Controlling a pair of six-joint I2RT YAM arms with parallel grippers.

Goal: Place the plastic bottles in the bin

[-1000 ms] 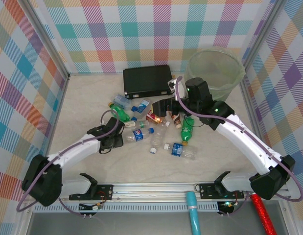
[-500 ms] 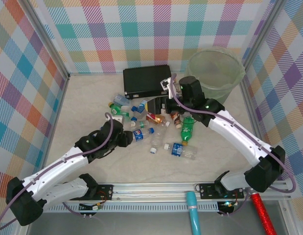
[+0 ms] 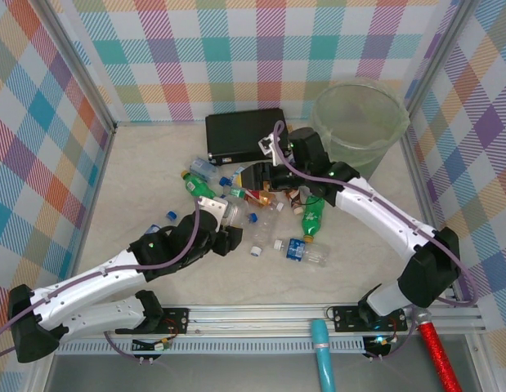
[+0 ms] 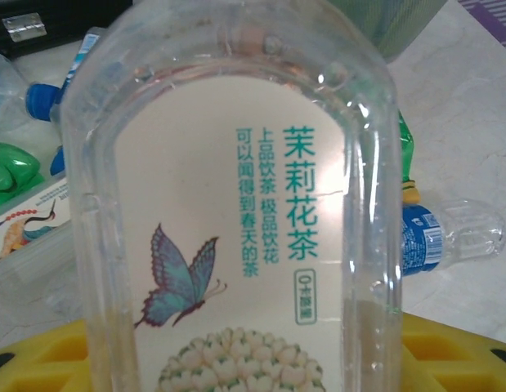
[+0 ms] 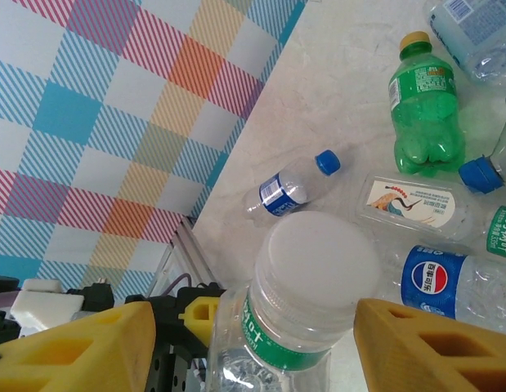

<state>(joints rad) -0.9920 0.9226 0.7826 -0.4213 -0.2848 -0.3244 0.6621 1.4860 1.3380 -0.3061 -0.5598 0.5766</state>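
the left gripper (image 4: 244, 347) is clamped on a clear butterfly-label bottle (image 4: 236, 204) just near-left of the pile (image 3: 297, 249), a white-capped bottle (image 5: 318, 269) sits between the right gripper's (image 5: 253, 306) spread fingers (image 5: 416, 343), grip unclear, and the bin (image 3: 359, 143) stands far right.

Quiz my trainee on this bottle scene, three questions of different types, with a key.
1. True or false: seen from the top camera, the black case lies left of the bin.
2. The clear bottle in the left wrist view has which label picture? A butterfly, B fish, C car.
3. Fill in: the green bottle in the right wrist view has a ___ cap.
Key: 1 true; 2 A; 3 yellow.
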